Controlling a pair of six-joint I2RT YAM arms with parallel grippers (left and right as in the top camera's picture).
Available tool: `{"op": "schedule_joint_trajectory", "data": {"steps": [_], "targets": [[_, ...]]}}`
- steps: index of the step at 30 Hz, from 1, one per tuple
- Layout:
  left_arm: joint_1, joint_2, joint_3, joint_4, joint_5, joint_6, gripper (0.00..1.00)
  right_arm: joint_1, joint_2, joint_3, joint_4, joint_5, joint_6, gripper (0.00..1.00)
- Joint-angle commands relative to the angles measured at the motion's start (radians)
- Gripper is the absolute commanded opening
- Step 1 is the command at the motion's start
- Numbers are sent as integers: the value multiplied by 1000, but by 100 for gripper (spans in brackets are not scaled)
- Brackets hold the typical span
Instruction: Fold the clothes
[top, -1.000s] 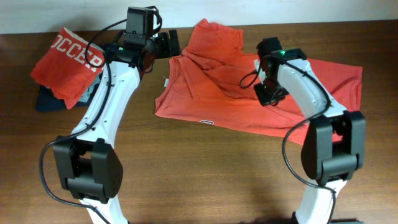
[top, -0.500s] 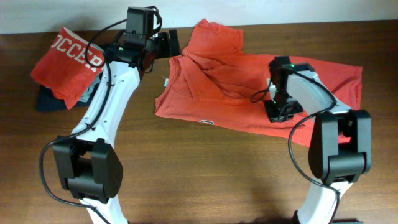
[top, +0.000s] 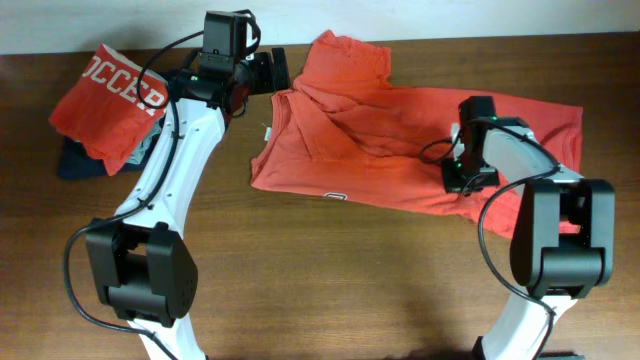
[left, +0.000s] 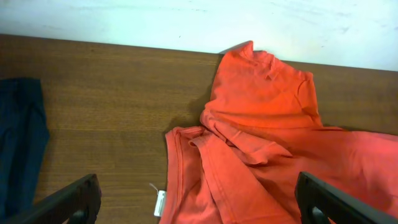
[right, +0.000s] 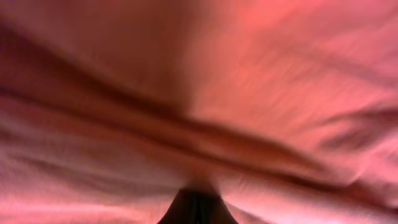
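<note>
T-shirt in coral red is sprawled across the middle-to-right part of the table, and honestly it's nowhere near folded yet. The body is bunched into diagonal creases, one sleeve is flopped up toward the back edge, the hem runs crooked along the front, and a little white tag pokes out at the left side. I can't see a single clean fold in it, so I'd call this the flattening-out stage, with all the actual folds left to do. Over on the left there's another one, a lettered red shirt, sitting bundled on top of a dark navy garment, so that one looks done or at least parked. Right gripper is down on the right half of the T-shirt with its jaws closed. In its wrist view the main crease runs diagonally beyond the fingertip, so I reckon it's just pressing on the fabric, not pinching it. Left gripper hangs wide open near the collar end, nothing between the fingers, not touching cloth as far as I can tell. Surface is a dark brown wood-grain tabletop, backed by a plain white wall.
</note>
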Motion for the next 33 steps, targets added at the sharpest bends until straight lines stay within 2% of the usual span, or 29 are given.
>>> {"op": "schedule_joint_trajectory", "data": {"steps": [1,5,14,30,33], "targets": [[-2,5,16,-1,-7,1,99,-45,5,-11,49,32,9,4],[-2,5,16,-1,-7,1,99,-80,5,3,58,31,9,4],[-2,5,16,-1,-7,1,99,-99,2,59,-101,-101,9,4],[-2,5,16,1,-6,1,99,-99,2,59,-102,-142,5,4],[-2,5,16,-67,-5,1,99,-99,2,59,-102,-142,5,4]]}}
